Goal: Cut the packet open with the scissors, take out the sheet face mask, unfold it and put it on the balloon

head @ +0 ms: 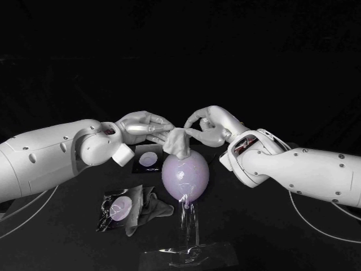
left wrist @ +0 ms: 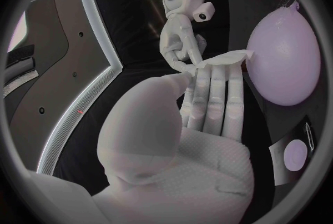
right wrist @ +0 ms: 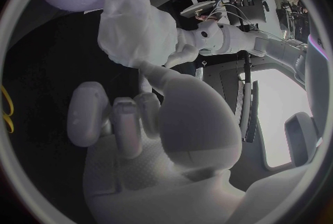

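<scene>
— Closest to us, what's that?
— Clear stand (head: 189, 255), with the balloon (head: 184, 175) upright above it. Opened packet (head: 118, 208) lies beside it, on the left arm's side.
— And the mask?
— Sheet mask (head: 179, 142) is bunched on the balloon's top, pinched by both the left hand (head: 144, 127) and the right hand (head: 209, 125).
</scene>
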Robot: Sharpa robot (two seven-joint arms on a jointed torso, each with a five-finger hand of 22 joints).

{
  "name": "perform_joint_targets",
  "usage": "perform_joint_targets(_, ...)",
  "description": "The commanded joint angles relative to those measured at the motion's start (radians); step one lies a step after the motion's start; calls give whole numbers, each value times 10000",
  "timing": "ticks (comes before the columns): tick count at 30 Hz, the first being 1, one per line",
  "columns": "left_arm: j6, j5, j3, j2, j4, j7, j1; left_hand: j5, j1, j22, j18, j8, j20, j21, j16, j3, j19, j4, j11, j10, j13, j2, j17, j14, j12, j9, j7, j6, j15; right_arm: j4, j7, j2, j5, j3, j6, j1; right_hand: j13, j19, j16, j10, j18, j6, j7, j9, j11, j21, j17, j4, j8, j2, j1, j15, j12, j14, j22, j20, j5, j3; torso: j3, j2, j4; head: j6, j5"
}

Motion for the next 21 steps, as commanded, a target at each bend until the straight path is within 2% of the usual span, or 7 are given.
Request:
perform_joint_targets(1, -189, 5, 11, -6, 29, 64, 8, 56, 20, 10, 136, 400, -18, -24, 54, 121, 94, -2, -15, 100, 26, 122, 30, 14, 35, 1412, 42, -75, -20, 52, 255, -46, 41, 6, 53, 9, 1267, -65, 41, 55, 5, -93, -5, 19, 22, -61, 2627, -62, 75, -54, -77, -22, -71, 1063, 1727, -3, 46, 16, 2, 0, -2, -2, 15)
perform_joint_targets(9, -256, -16, 11, -27, 39, 55, 7, 55, -66, 12, 131, 651, -34, -26, 88, 399, 117, -26, -9, 113, 87, 69, 123, -11, 26, 1836, 57, -303, -18, 143, 325, -149, 54, 5, 116, 10, 1245, -83, 41, 39, 12, -101, -2, 30, 24, -101, 2627, -81, 94, -58, -70, -19, -102, 1063, 1716, -1, 46, 18, 1, 0, -1, 6, 18)
perform_joint_targets(13, -236, -18, 11, -25, 43, 40, 6, 55, -66, 12, 131, 651, -34, -26, 88, 399, 117, -26, -9, 113, 87, 69, 123, -11, 26, 1836, 57, -303, -18, 148, 402, -150, 170, 4, 60, 10, 808, -185, 41, -314, 54, -246, 41, 33, 62, -334, 2627, -115, 78, -120, -110, 7, -678, 1063, 1655, 14, 41, -42, 1, 1, 2, 11, 15)
perform_joint_targets(16, -224, -19, 11, -22, 49, 31, 6, 54, -84, 12, 131, 689, -36, -27, 93, 447, 119, -35, -8, 112, 99, 56, 140, -18, 24, 1909, 59, -341, -18, 147, 513, -134, 305, 4, -59, 10, 100, -441, 27, -980, 139, -683, 240, -129, 221, -896, 2592, 25, -236, -285, -387, 138, -1653, 1053, 1503, 89, 31, -234, 1, 2, 3, 13, 13)
perform_joint_targets(17, -218, -20, 11, -21, 52, 27, 6, 55, -86, 12, 131, 703, -37, -27, 95, 467, 119, -42, -9, 112, 103, 52, 147, -20, 24, 1936, 58, -353, -18, 142, 553, -126, 337, 4, -105, 10, -265, -528, -31, -1342, 160, -966, 373, -241, 334, -1076, 2449, 92, -456, -456, -541, 220, -2158, 1006, 1454, 139, 30, -358, 1, 2, 3, 13, 13)
perform_joint_targets(18, -212, -20, 11, -20, 54, 25, 6, 55, -86, 12, 131, 703, -37, -27, 95, 467, 119, -42, -9, 112, 103, 52, 147, -20, 24, 1936, 58, -353, -18, 136, 581, -119, 357, 4, -135, 10, -453, -560, -43, -1530, 166, -1087, 428, -287, 385, -1142, 2421, 116, -549, -526, -597, 254, -2418, 996, 1436, 161, 13, -405, 0, 5, 3, 20, 12)
perform_joint_targets(21, -193, -25, 11, -20, 67, 25, 6, 55, -86, 12, 131, 703, -37, -27, 95, 467, 119, -42, -9, 112, 103, 52, 147, -20, 24, 1936, 58, -353, -18, 112, 648, -96, 398, 4, -222, 10, -604, -631, -64, -1701, 174, -1312, 575, -422, 509, -1280, 2376, 175, -790, -630, -665, 378, -2626, 978, 1400, 253, 44, -504, -2, 7, 10, 28, 5)
